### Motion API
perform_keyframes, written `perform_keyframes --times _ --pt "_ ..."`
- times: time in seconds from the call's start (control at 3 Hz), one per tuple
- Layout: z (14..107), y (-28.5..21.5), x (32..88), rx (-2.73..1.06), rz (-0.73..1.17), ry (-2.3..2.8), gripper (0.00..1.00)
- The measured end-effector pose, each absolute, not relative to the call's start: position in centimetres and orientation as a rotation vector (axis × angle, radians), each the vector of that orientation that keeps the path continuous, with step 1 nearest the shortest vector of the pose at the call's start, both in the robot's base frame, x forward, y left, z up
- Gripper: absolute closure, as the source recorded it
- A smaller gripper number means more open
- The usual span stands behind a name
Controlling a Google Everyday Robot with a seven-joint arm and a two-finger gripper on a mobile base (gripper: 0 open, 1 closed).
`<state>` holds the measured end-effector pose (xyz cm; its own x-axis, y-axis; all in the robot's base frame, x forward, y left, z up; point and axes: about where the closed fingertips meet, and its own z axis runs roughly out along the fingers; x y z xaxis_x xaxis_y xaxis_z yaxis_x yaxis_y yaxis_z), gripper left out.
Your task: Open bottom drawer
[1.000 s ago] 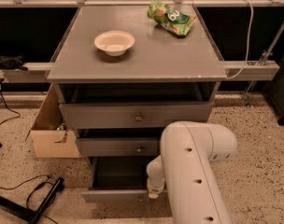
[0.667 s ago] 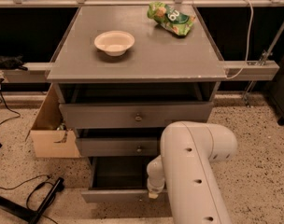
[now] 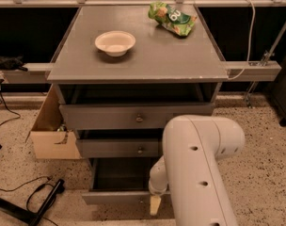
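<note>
End effector [image 3: 154, 203] is hanging at front of pulled-out grey wooden bottom drawer [image 3: 110, 197] | its grip is open: holding nothing

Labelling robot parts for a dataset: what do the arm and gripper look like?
The arm is a thick, glossy white tube with rounded ends and small dark round holes along it; no cables show. The gripper, at the front edge of the bottom drawer, looks pale cream.

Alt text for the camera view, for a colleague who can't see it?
The bottom drawer of a grey cabinet is pulled out, its dark interior showing, with the gripper at its front edge below the white arm. A white bowl and a green snack bag sit on top.
</note>
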<state>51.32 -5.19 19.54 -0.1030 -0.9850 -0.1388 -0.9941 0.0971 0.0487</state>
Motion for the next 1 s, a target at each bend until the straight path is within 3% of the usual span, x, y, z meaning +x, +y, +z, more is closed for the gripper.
perform_keyframes --times 0.33,0.67,1.0 --pt "26.3 -4.8 53.2 -2.049 0.092 2.107 0.00" --pt "32.8 -7.0 50.5 -1.973 0.089 2.061 0.00" --pt "40.0 -12.8 42.9 -1.951 -0.063 2.100 0.00"
